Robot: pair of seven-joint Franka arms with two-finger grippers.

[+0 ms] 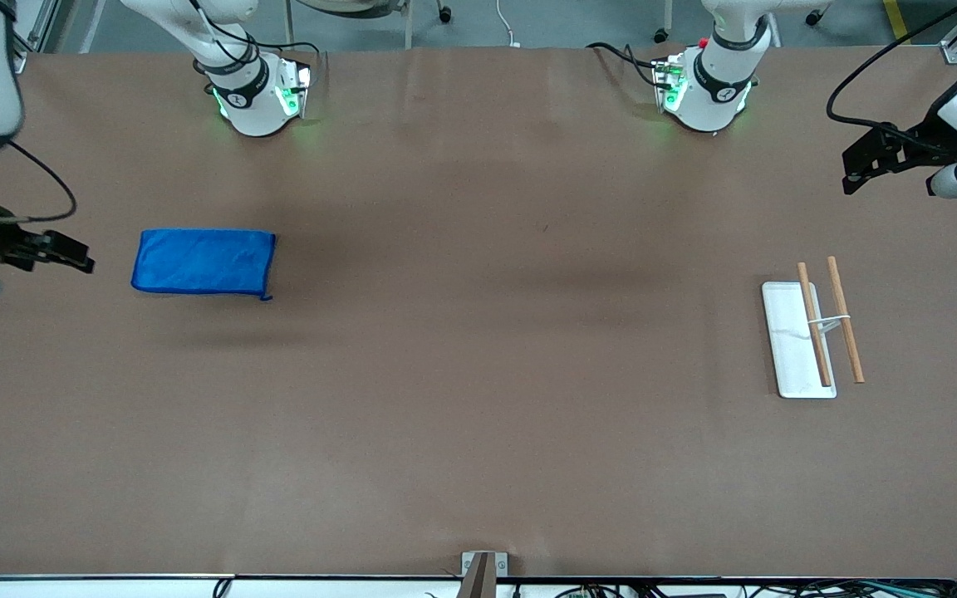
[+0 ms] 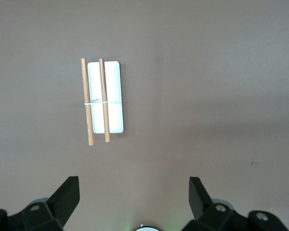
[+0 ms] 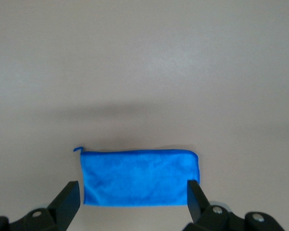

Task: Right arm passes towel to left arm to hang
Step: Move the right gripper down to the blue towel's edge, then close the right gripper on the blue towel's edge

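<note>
Nothing is done yet; the towel (image 1: 203, 262) lies folded flat on the desk (image 1: 478, 415) toward the right arm's end; the rack (image 1: 811, 336) stands bare; right claw (image 3: 133, 197) and left claw (image 2: 134, 195) hang apart, empty; grasp, handover and hanging all remain.

White arms (image 1: 715, 79), black tools (image 2: 135, 204)

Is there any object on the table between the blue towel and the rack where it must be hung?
Nothing visible. Only bare brown table lies between the folded royal-blue cloth towel and the white-based rack with two wooden rods. The open right gripper hovers beside the towel; the open left gripper waits.
</note>
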